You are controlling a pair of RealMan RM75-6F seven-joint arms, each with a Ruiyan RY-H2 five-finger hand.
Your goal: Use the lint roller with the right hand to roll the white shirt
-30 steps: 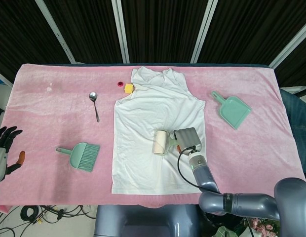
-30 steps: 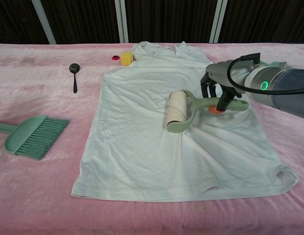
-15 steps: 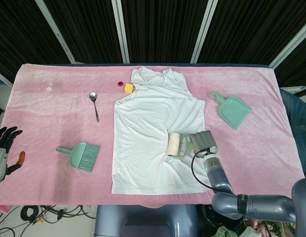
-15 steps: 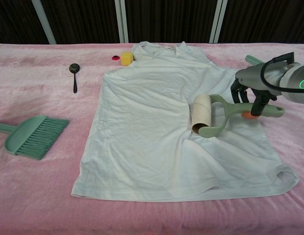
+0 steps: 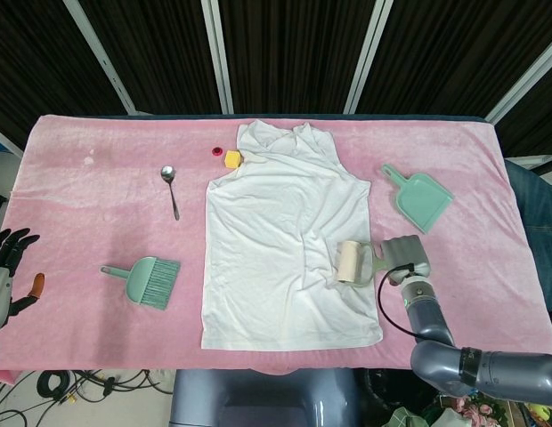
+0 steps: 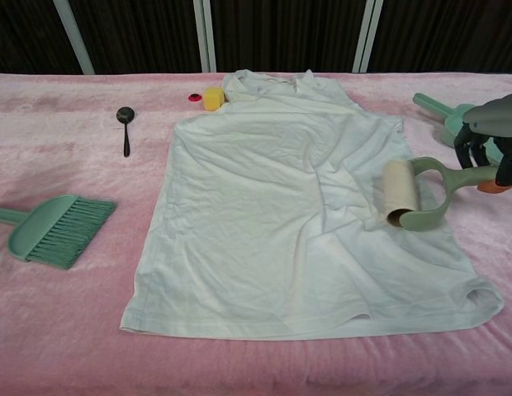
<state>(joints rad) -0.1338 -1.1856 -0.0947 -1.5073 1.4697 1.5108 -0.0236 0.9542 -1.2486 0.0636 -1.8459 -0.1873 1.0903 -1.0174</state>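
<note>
The white shirt lies flat in the middle of the pink table, creased where the roller passed. My right hand grips the green handle of the lint roller. Its cream roll rests on the shirt's right edge, about midway down. My left hand hangs off the table's left edge, fingers spread, holding nothing; the chest view does not show it.
A green dustpan lies right of the shirt, close behind my right hand. A green hand brush and a spoon lie to the left. A yellow block and a small red cap sit by the collar.
My right hand has dragged the lint roller rightward across the shirt, from its middle to its right edge, bunching the cloth into folds. The left hand has stayed put.
</note>
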